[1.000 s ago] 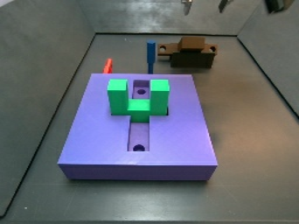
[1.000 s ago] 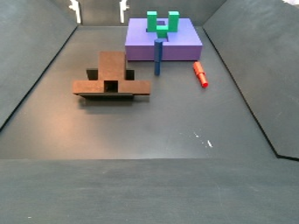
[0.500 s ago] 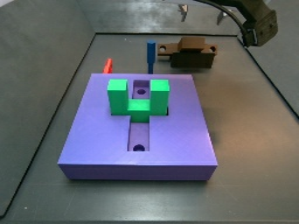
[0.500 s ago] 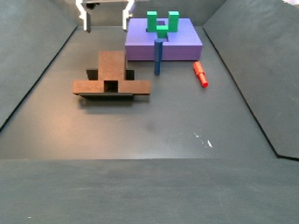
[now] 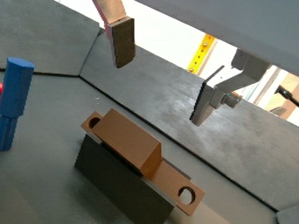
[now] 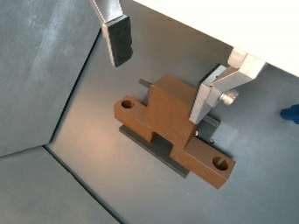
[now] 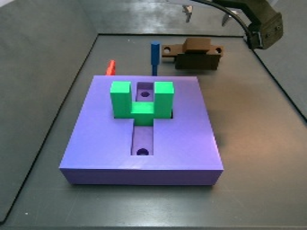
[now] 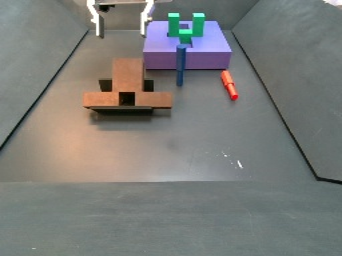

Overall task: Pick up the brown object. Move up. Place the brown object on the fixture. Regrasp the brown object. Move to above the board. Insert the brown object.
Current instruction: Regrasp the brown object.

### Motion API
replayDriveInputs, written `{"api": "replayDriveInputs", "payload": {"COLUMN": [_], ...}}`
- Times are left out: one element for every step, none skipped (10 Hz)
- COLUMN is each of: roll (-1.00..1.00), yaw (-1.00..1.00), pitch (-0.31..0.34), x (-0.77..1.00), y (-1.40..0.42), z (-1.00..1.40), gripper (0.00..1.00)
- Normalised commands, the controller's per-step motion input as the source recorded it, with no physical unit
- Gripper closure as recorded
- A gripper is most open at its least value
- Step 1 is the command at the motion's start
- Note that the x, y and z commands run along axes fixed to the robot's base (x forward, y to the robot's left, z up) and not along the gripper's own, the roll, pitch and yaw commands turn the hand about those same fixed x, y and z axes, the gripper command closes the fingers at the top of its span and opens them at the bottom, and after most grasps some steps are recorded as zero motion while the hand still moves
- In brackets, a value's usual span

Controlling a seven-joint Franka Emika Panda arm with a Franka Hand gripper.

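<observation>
In both wrist views I see my tool (image 6: 163, 74) spread wide with nothing between its fingers (image 5: 121, 42), hanging above the brown object (image 6: 173, 125), which lies across the dark fixture (image 5: 117, 179) on the grey floor (image 8: 201, 150). The bar's round holes sit near each end, and the fixture shows beneath its middle. In a side view the brown object (image 8: 128, 88) rests well apart from the purple board (image 8: 201, 52), with the tool (image 8: 118, 10) high near the back wall. The other side camera shows the board (image 7: 162, 144) with its green U-shaped block (image 7: 142, 99), a blue peg (image 7: 155, 57) standing upright and a red peg (image 7: 110, 66) beside the board.
</observation>
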Motion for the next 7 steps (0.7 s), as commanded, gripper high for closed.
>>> {"api": "replayDriveInputs", "payload": {"roll": [0.11, 0.03, 0.03, 0.1, 0.12, 0.11, 0.14], "yaw": [0.0, 0.0, 0.0, 0.0, 0.0, 0.0, 0.0], "pitch": [-0.017, -0.171, -0.206, -0.189, -0.186, -0.197, -0.189], "x": [0.0, 0.0, 0.0, 0.0, 0.0, -0.03, -0.09], "y": [0.0, 0.0, 0.0, 0.0, 0.0, 0.0, 0.0], "z": [-0.18, -0.28, -0.35, -0.4, -0.4, -0.36, -0.32], "gripper": [0.0, 0.0, 0.0, 0.0, 0.0, 0.0, 0.0]}}
